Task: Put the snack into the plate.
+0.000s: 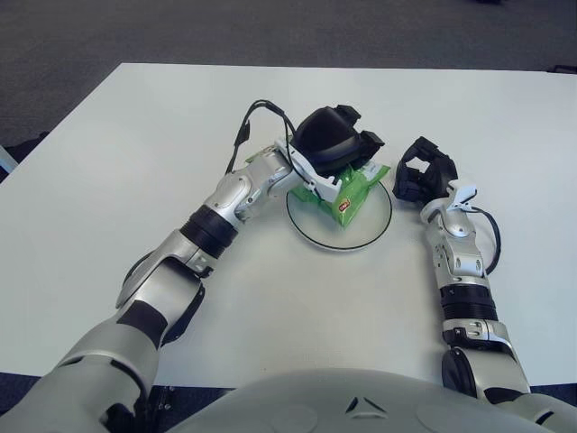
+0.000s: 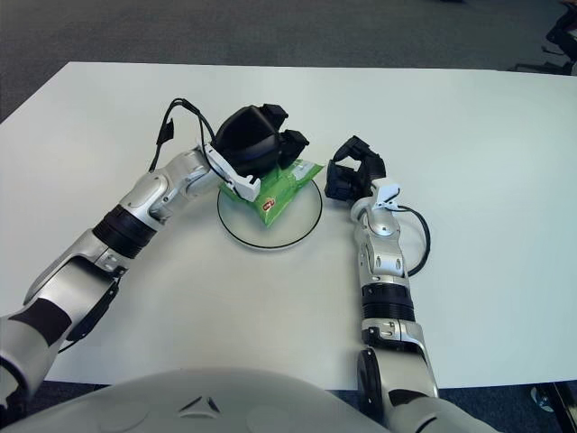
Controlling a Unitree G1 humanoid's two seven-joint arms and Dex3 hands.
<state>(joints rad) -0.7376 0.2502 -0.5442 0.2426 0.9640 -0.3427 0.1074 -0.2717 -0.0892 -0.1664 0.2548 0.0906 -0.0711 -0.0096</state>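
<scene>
Left eye view: left hand (image 1: pixel 338 149) gripping snack (image 1: pixel 353 188) over plate (image 1: pixel 329 237).

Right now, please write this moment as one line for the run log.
left hand: shut on snack bag, over plate | bag low in plate, contact unclear | right hand: idle, right of plate | release: not yet

left hand (image 1: pixel 335 149) reaching forward, fingers curled; right hand (image 1: pixel 422 171) idle
</scene>
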